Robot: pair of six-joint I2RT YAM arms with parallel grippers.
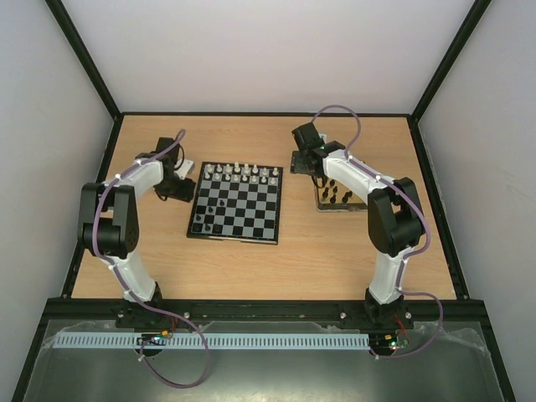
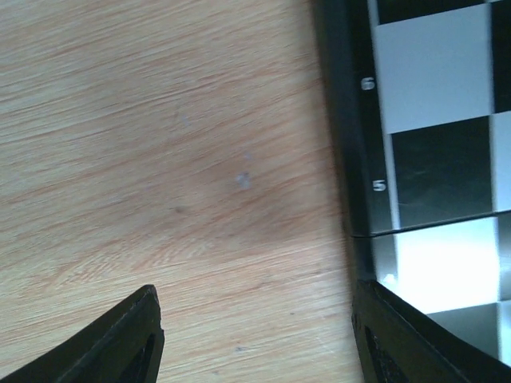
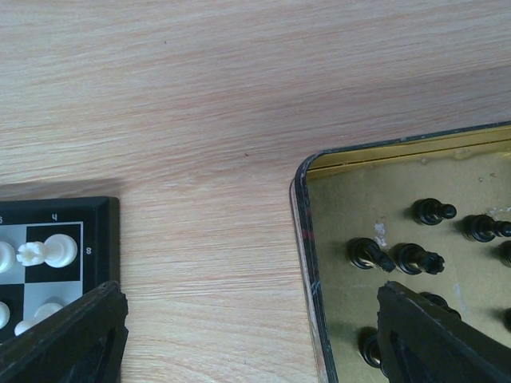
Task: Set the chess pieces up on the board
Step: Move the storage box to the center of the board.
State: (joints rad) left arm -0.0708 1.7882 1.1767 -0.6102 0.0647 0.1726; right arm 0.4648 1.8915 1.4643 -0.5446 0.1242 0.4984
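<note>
My left claw (image 2: 255, 343) hangs open with nothing between its fingers (image 2: 120, 335). It sits low at the left edge of the board (image 1: 234, 201). In its wrist view one finger is over bare table (image 2: 160, 120) and the other over the board's black rim, by the squares marked 5 and 6.

My right claw (image 3: 251, 335) is spread wide and also empty. It hovers over the strip of wood between the board's far right corner and the tin (image 3: 307, 239). One finger overlaps the board corner and the other overlaps the tin.

The board lies flat in the middle of the table, between my two arms. White chessmen (image 1: 243, 174) fill its two far rows. At least two dark pieces stand on its near left part, though they are too small for me to be sure of the count.

The tin lies just right of the board, apart from it. More black chessmen (image 3: 415, 257) are inside on the yellow lining, standing upright.
</note>
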